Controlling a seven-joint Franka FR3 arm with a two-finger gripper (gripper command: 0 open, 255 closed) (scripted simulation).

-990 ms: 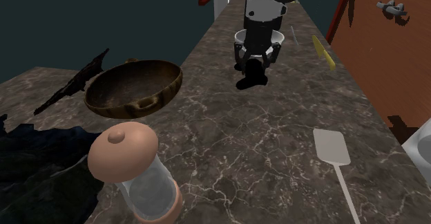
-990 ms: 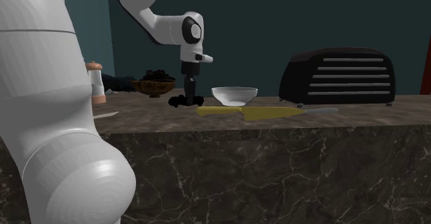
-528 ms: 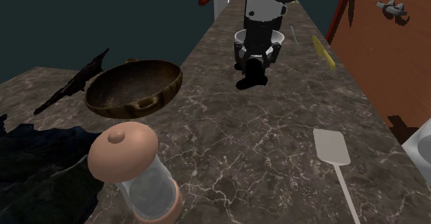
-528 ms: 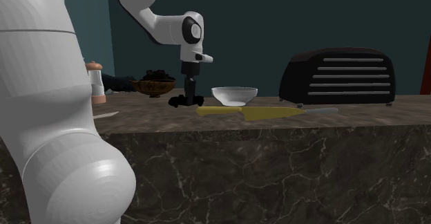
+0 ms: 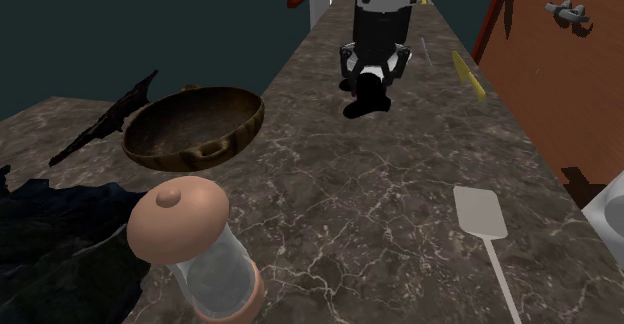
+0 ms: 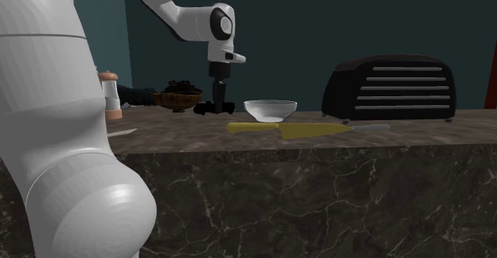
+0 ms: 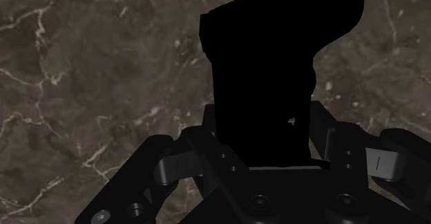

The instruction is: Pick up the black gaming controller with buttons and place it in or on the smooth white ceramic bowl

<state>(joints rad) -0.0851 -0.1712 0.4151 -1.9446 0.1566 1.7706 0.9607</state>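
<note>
The black gaming controller (image 6: 205,108) hangs a little above the dark marble counter (image 6: 318,149), clasped between the fingers of my gripper (image 6: 215,103). Seen from the wrist, the controller (image 7: 276,63) is a black shape sticking out from the gripper (image 7: 266,150) over the marble. From the shoulder, the gripper (image 5: 368,84) holds the controller (image 5: 365,104) at the far end of the counter. The white bowl (image 6: 270,107) stands on the counter just to the second exterior view's right of the controller.
A brown two-handled pan (image 5: 195,127) and a glass grinder with a pink top (image 5: 190,242) stand at the shoulder view's left. A white spatula (image 5: 483,217) lies at its right. A yellow-handled knife (image 6: 287,128) and a black toaster (image 6: 390,87) sit near the bowl.
The gripper has risen with the controller, lifting it off the counter. The bowl and other things have not moved.
</note>
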